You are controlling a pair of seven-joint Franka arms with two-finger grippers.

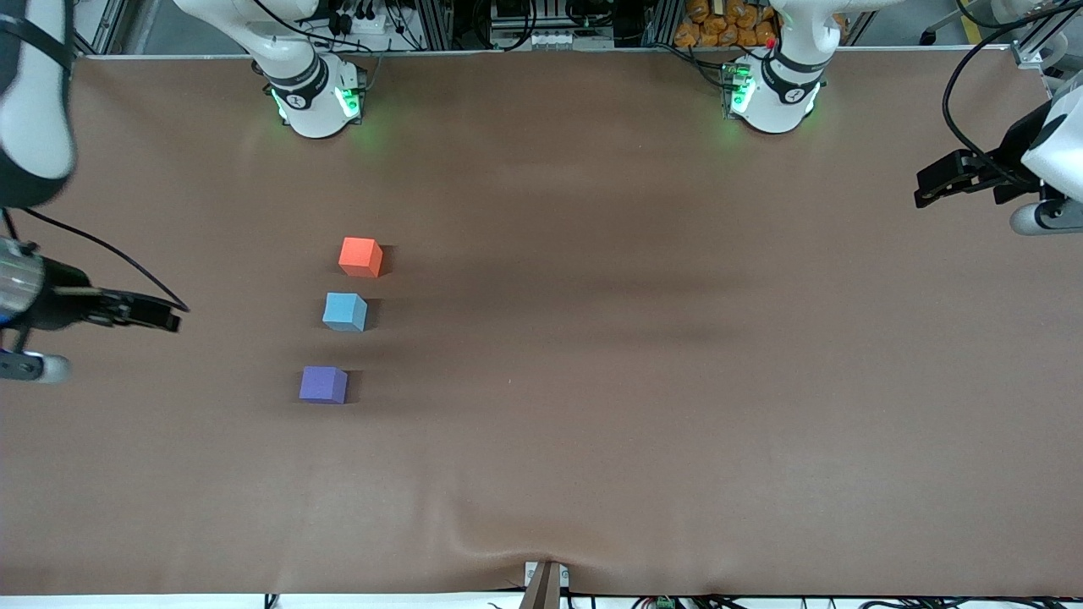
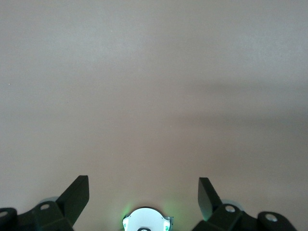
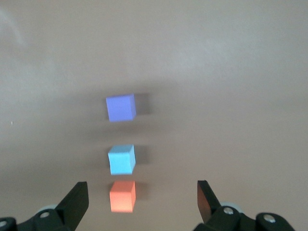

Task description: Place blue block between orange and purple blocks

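Three small cubes stand in a line on the brown table, toward the right arm's end. The orange block [image 1: 360, 256] is farthest from the front camera. The blue block [image 1: 345, 311] stands between it and the purple block [image 1: 323, 384], apart from both. The right wrist view shows the orange block [image 3: 122, 196], the blue block [image 3: 121, 160] and the purple block [image 3: 121, 107]. My right gripper [image 1: 167, 319] [image 3: 141, 188] is open and empty, up in the air at the right arm's end of the table. My left gripper [image 1: 924, 191] [image 2: 143, 183] is open and empty, over bare cloth at the left arm's end.
The brown cloth [image 1: 643, 355] covers the whole table, with a raised fold [image 1: 541, 550] at the edge nearest the front camera. The two arm bases [image 1: 313, 97] [image 1: 774, 93] stand along the edge farthest from the camera.
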